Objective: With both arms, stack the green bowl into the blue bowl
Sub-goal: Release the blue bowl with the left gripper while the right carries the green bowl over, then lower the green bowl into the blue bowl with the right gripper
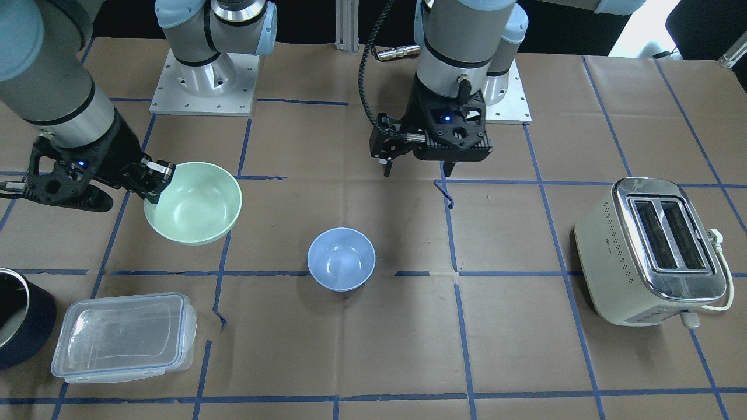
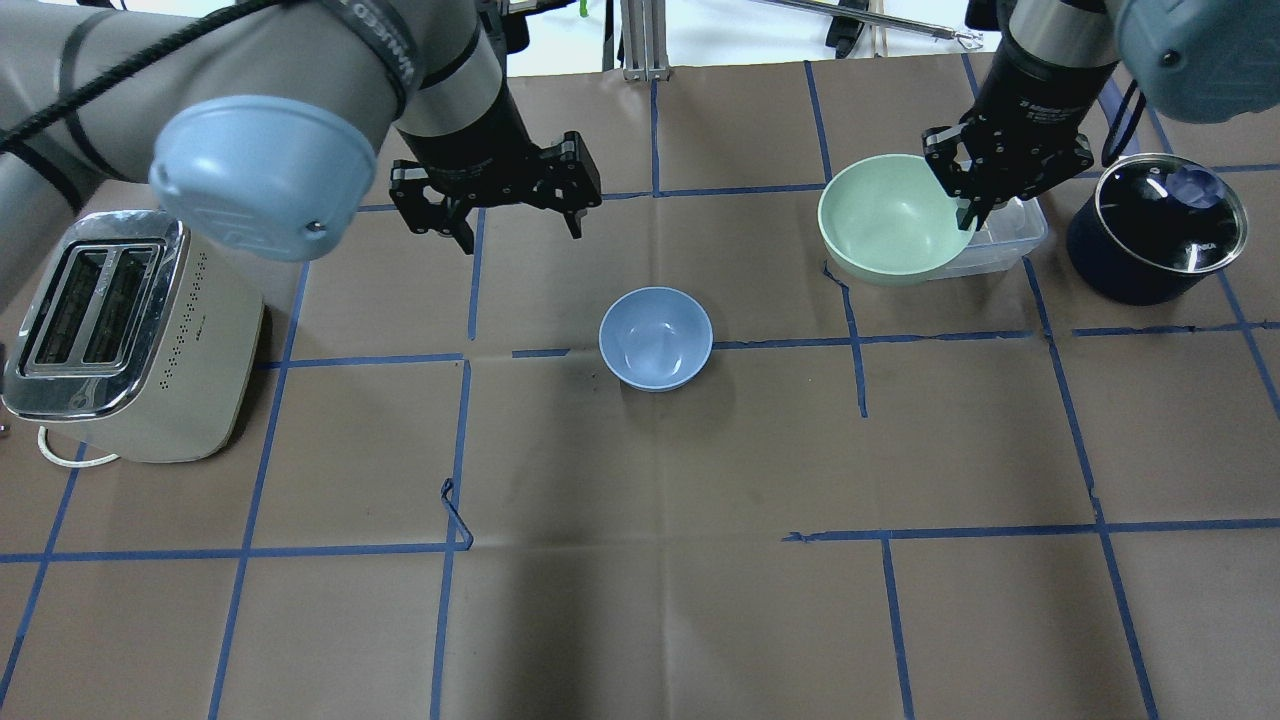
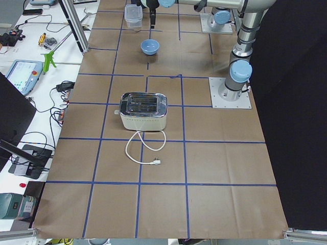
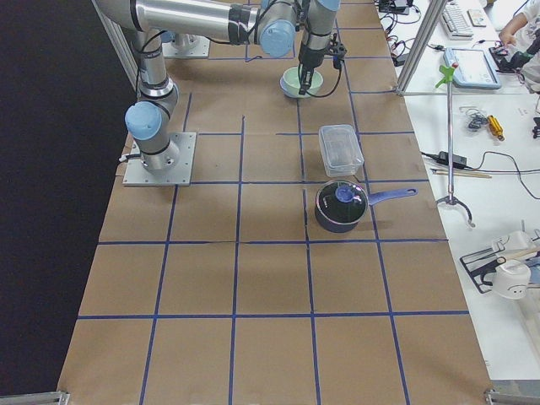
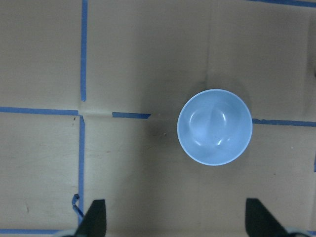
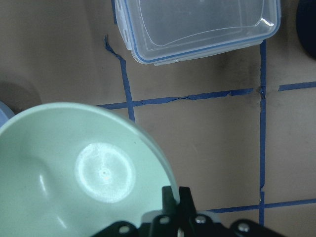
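Note:
The pale green bowl hangs tilted above the table, held by its rim in my right gripper, which is shut on it; the pinch on the rim shows in the right wrist view. In the overhead view the bowl overlaps the clear container. The pale blue bowl stands upright and empty on the table's middle. My left gripper is open and empty, hovering behind the blue bowl. In the left wrist view the blue bowl lies ahead of the spread fingertips.
A cream and chrome toaster stands on the robot's left side. A clear lidded container and a dark navy pot stand on the robot's right side, near the green bowl. Blue tape lines cross the brown table cover.

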Tool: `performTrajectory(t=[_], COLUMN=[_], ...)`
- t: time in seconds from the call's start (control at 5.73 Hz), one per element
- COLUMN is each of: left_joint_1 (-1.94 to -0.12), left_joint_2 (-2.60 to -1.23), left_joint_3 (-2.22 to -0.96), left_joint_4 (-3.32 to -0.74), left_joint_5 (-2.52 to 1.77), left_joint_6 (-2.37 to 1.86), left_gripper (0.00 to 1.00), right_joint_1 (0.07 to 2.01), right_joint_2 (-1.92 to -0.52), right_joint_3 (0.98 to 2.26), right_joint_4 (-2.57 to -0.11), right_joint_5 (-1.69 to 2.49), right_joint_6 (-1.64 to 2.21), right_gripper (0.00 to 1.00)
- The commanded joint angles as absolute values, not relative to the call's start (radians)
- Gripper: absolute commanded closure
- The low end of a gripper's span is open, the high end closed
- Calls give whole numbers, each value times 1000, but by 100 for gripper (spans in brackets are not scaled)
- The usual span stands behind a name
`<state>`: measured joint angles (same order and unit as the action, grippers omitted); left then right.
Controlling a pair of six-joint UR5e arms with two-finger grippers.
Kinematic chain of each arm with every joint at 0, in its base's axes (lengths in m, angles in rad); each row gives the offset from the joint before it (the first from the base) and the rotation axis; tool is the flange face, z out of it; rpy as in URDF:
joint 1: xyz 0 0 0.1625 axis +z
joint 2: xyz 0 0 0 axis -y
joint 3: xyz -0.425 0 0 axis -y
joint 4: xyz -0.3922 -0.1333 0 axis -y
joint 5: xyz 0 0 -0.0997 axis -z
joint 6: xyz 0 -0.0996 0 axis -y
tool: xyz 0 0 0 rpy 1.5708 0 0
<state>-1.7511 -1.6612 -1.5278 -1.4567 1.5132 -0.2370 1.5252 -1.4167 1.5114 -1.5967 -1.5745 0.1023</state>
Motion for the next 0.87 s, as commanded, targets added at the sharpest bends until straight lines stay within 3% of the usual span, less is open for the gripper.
performTrajectory(t=[0.0, 0.35, 0.7], left_joint_1=[-1608, -1594, -1589], left_joint_2=[-1558, -1569, -1565], left_joint_3=[-1546, -1551, -1545], left_joint_4=[-1600, -1603, -1579], left_joint_5=[1531, 1546, 1543], left_joint_6=[-17, 8, 12], left_gripper=[2, 2, 2], right_joint_1=[1664, 1826, 1862], right_joint_2=[-1366, -1284, -1200], right_joint_3=[1511, 1511, 1517], right_joint_4=[-1679, -1788, -1838], right_joint_5=[-1572, -1572, -1572], right_joint_6=[304, 516, 554], right_gripper=[94, 94, 94])
